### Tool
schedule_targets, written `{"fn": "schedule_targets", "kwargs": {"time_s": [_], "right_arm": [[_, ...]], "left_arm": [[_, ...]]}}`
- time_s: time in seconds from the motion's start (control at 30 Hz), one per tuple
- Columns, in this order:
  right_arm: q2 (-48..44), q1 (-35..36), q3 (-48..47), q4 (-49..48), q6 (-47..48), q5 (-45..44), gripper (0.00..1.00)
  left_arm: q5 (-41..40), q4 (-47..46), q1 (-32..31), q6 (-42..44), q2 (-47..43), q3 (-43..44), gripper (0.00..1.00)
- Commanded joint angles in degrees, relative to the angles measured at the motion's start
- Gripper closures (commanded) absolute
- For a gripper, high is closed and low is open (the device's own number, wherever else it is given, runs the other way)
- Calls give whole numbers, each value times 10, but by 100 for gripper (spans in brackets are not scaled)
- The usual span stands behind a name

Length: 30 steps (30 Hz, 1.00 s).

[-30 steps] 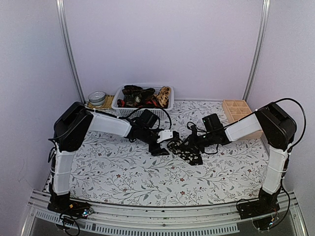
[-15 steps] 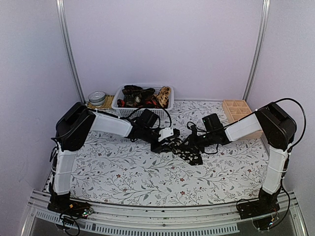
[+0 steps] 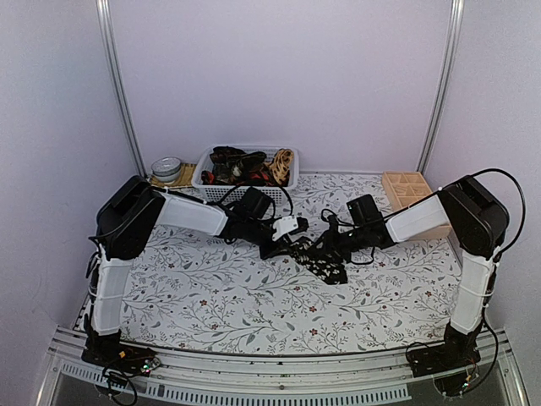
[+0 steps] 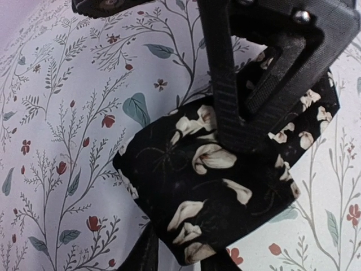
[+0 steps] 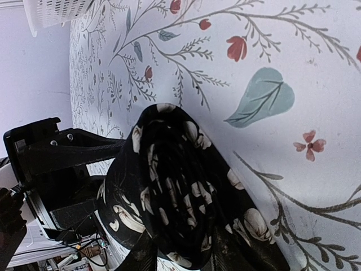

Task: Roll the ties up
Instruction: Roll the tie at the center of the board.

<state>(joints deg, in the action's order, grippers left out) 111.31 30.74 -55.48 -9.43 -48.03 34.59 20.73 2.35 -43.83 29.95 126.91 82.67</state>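
One of the ties (image 3: 328,265), black with pale flowers, lies partly rolled on the flowered tablecloth between the two arms. In the left wrist view its rolled part (image 4: 214,180) sits between my left gripper's (image 4: 183,257) fingers, which press in on its lower end. My left gripper (image 3: 292,244) and right gripper (image 3: 324,245) meet over it. In the right wrist view the roll (image 5: 180,192) fills the gap between my right gripper's (image 5: 189,254) fingers, which are partly open around it. The right gripper's black body (image 4: 265,62) hangs over the roll.
A white basket (image 3: 199,176) holding more ties (image 3: 241,165) stands at the back, left of centre. Left of it sits a stack of bowls. A wooden compartment box (image 3: 406,190) stands at the back right.
My left gripper has stayed by the tie and narrowed its jaws onto the roll. The right arm has stayed where it was, still on the roll.
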Motion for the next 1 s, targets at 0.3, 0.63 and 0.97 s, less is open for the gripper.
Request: {"fn": "schedule_targets", "kwargs": {"time_s": [0.3,0.63,0.97], "right_arm": [[52,3,-16,26,2,-20,64],[53,3,-12,20,-1,-19,63],[52,3,-12,19,-3,-16,59]], "left_arm": [[-54,-31,-40,-59,11,-10,74],[-54,-31,-45,-92,17,0,75],[-36,-35,-49,-101,15,-2,74]]}}
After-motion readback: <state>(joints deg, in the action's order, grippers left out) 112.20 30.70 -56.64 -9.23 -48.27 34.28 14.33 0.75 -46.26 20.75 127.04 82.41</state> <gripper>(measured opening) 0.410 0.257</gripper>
